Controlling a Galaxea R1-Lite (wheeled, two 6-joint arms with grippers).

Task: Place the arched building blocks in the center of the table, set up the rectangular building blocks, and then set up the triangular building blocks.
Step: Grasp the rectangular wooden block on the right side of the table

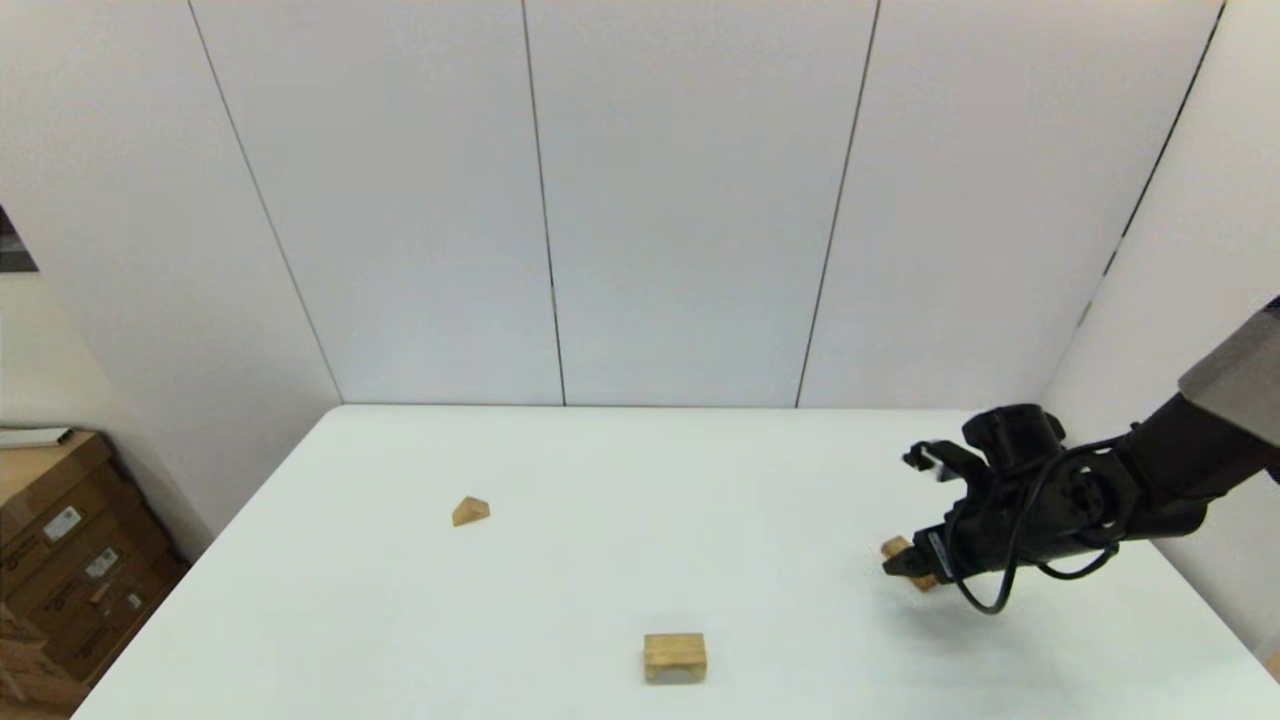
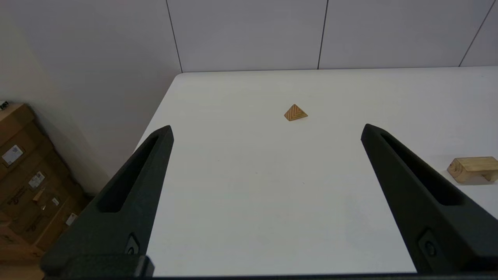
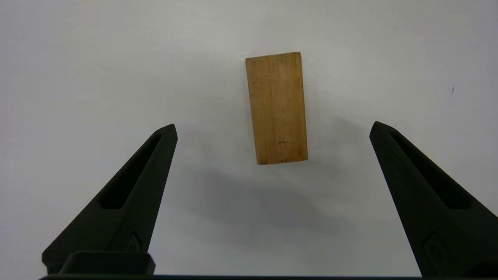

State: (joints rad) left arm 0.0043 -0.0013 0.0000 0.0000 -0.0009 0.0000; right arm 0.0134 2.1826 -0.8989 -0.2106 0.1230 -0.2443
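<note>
Right gripper: fingers spread wide and holding nothing, poised above the rectangular block near the table's right edge. In the head view this gripper reaches in from the right, low over the surface.
Rectangular block: lies flat on the table, just beyond the two fingertips and touching neither. The right wrist view shows its whole top face; the head view shows both its ends, on either side of the gripper's finger.
Left gripper: fingers wide apart and empty, held back over the table's near left part. It does not appear in the head view; only its own wrist view shows it.
Triangular block: sits alone toward the left side of the table, well apart from the other blocks. The left wrist view shows its striped grain face, which the head view does not resolve.
Arched block: close to the near edge, about midway along it. In the head view it looks like a plain chunk; the left wrist view shows the notch on its underside.
Cardboard boxes: on the floor beyond the table's left edge.
</note>
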